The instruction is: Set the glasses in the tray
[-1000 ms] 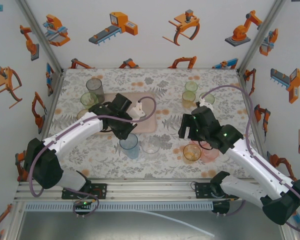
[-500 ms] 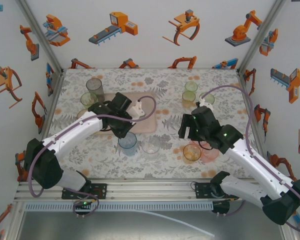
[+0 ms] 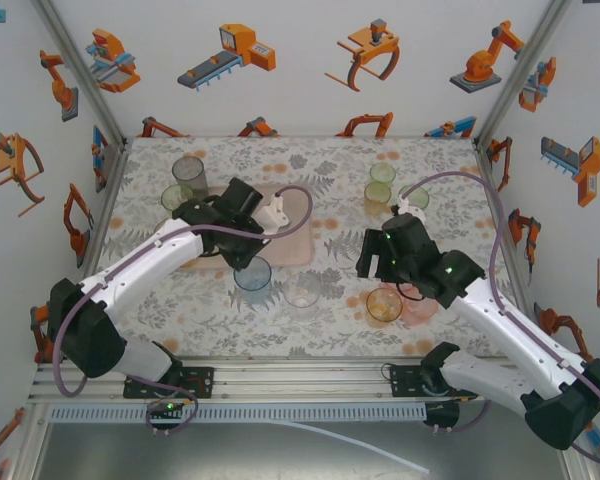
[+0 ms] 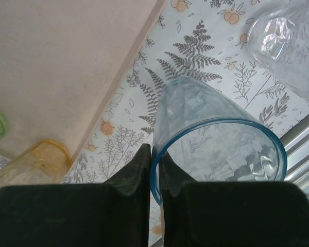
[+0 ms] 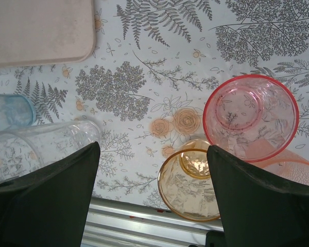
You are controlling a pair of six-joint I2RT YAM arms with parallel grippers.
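Note:
My left gripper (image 3: 246,257) is shut on the rim of a blue glass (image 3: 252,273), one finger inside and one outside. In the left wrist view the gripper (image 4: 153,154) pinches the blue glass (image 4: 216,149) just beside the edge of the pale pink tray (image 4: 62,62). The tray (image 3: 292,246) lies at centre left, partly under my left arm. My right gripper (image 3: 378,267) is open and holds nothing. It hovers (image 5: 153,149) over bare cloth, behind an amber glass (image 5: 195,180) and a pink glass (image 5: 250,116).
A clear glass (image 3: 302,296) stands near the blue one. A grey glass (image 3: 189,175) and a green glass (image 3: 176,198) stand left of the tray. Two green glasses (image 3: 382,173) and an amber one (image 3: 377,193) stand at the back right. The table's metal front rail (image 5: 144,221) is close.
My left gripper has closed on the blue glass's rim and carried it a little away from the front edge, toward the tray. The right arm has not moved.

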